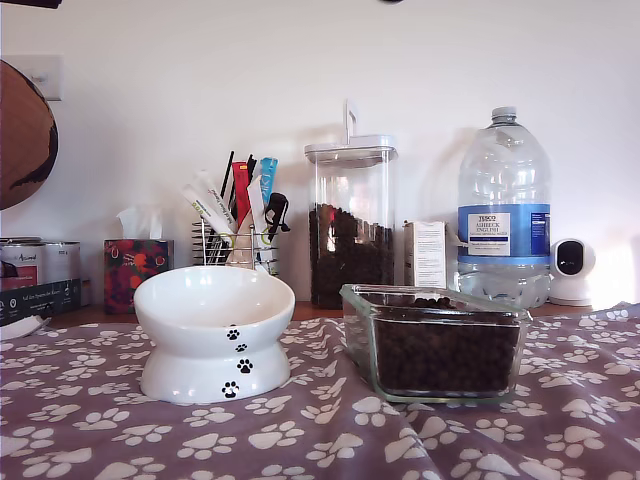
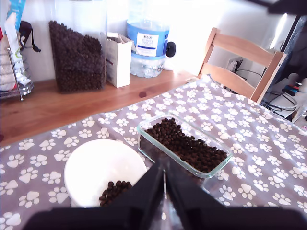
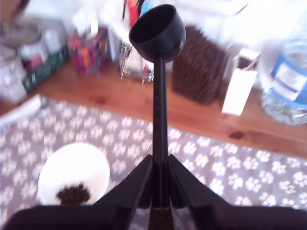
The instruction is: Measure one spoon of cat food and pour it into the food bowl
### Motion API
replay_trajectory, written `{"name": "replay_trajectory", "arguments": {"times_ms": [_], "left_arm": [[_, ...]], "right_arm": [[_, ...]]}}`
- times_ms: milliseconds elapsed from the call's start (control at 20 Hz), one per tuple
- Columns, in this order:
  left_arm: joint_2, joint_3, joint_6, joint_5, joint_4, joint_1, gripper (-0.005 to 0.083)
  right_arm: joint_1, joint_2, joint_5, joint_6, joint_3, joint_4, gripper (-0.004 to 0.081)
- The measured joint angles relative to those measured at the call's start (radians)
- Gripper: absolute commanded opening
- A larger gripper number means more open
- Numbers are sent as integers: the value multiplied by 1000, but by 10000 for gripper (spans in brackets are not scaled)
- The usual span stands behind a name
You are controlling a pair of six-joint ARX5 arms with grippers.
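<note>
On the paw-print cloth: the food bowl stands at the exterior view's left, apart from the glass dish at its right
Cat food: a small heap lies inside the bowl; more fills the dish
My second gripper: jaws pinch the spoon by its handle, cup held high above the table
My first gripper: jaws pressed together, holding nothing, above bowl and dish
Behind: canister of kibble, water bottle
</note>
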Motion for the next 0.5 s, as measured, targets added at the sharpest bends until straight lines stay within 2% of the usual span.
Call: {"name": "replay_trajectory", "arguments": {"times_ms": [150,300,500], "left_arm": [[9,0,0,0,10,0,-19],[8,0,0,-2,11,0,-19],[8,0,0,-2,10,0,-19]], "right_arm": [[-30,-179,2,24,-185,152,-13],[-32,-309,-2,41,-371,283,-13],[-32,-370,-44,97,-563,328,-13]]}}
